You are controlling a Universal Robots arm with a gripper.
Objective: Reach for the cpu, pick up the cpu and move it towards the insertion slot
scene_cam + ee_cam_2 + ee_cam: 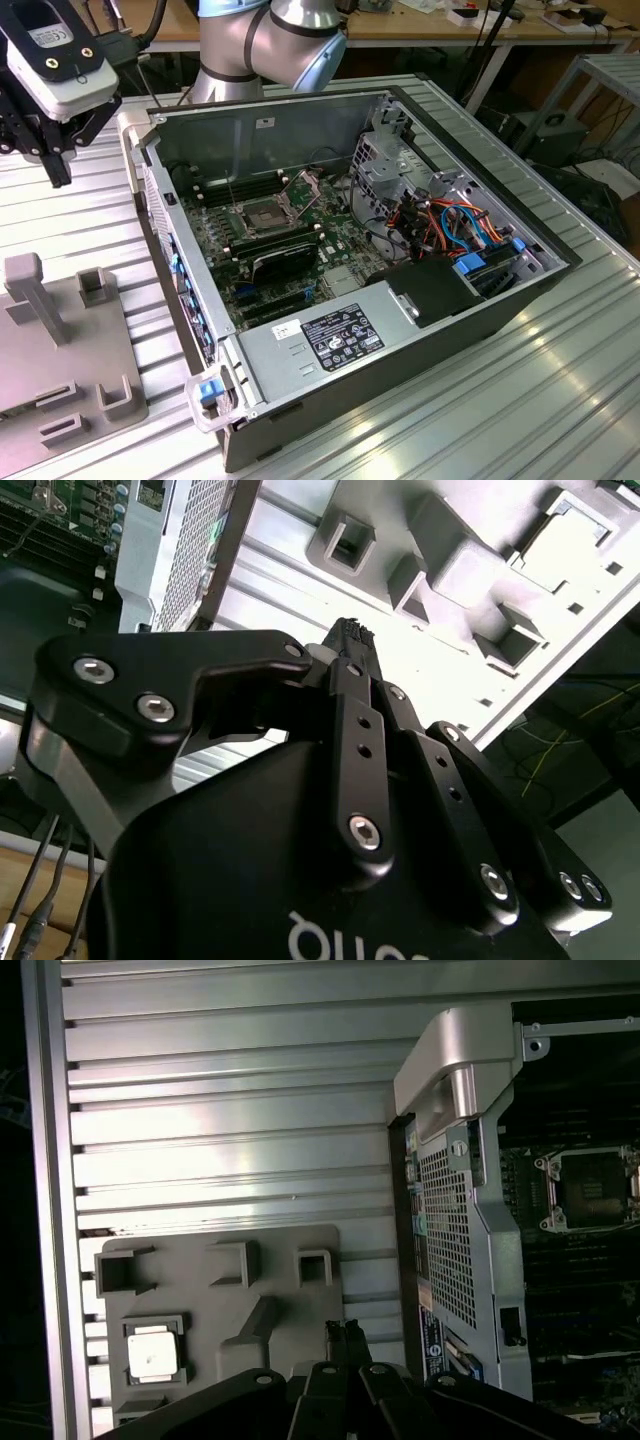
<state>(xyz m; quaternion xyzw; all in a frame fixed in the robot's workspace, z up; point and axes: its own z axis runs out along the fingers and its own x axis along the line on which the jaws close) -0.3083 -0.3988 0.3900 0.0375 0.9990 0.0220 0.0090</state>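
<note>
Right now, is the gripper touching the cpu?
Apart. In the first wrist view the cpu lies in its grey fixture, and the gripper hangs off to one side, with bare fixture between.

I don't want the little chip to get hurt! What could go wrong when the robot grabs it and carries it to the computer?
The cpu sits snug in a walled pocket of the grey fixture, so the end effector might bump a wall or grip it crooked and drop it. The insertion slot lies deep inside the computer case, so the arm could knock the case's side wall getting there.
</note>
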